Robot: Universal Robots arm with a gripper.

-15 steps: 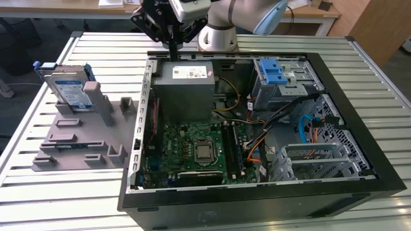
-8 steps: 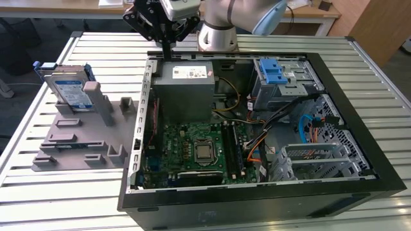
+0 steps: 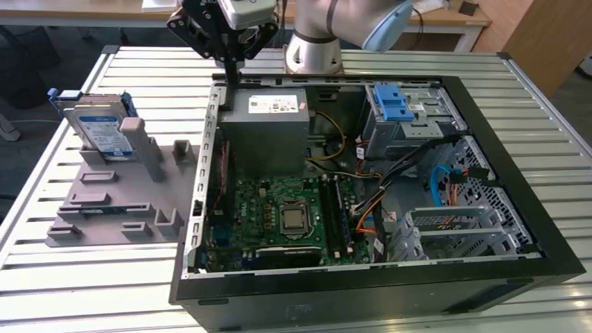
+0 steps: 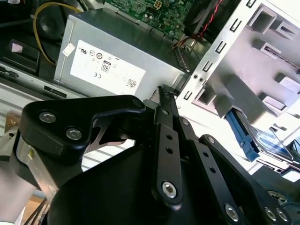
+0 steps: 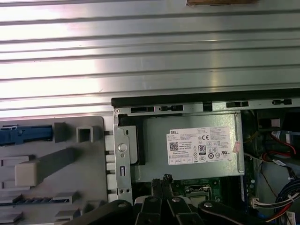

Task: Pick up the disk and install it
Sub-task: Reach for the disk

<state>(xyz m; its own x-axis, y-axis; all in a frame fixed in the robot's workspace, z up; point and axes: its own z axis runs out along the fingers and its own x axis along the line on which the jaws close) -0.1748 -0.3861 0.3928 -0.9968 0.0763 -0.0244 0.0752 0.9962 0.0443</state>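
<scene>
The disk (image 3: 100, 130), a silver drive with a white-and-blue label in a blue carrier, stands on edge in the grey holder (image 3: 120, 201) at the exterior view's left, beside the open computer case (image 3: 518, 166). My gripper (image 3: 229, 75) hangs above the case's rear left corner, to the right of the disk and apart from it. Its black fingers are shut with nothing between them, as the first wrist view (image 5: 166, 178) and the second wrist view (image 4: 161, 92) also show. The disk's blue carrier appears in both wrist views (image 4: 243, 136) (image 5: 23, 133).
Below the gripper inside the case sits a large grey metal box (image 3: 268, 132) with a white sticker. A grey metal cage with a blue latch (image 3: 400, 104) stands at the case's rear right. A green motherboard (image 3: 277, 215) and loose cables (image 3: 444, 180) lie within. The slatted metal table (image 3: 111, 291) surrounds everything.
</scene>
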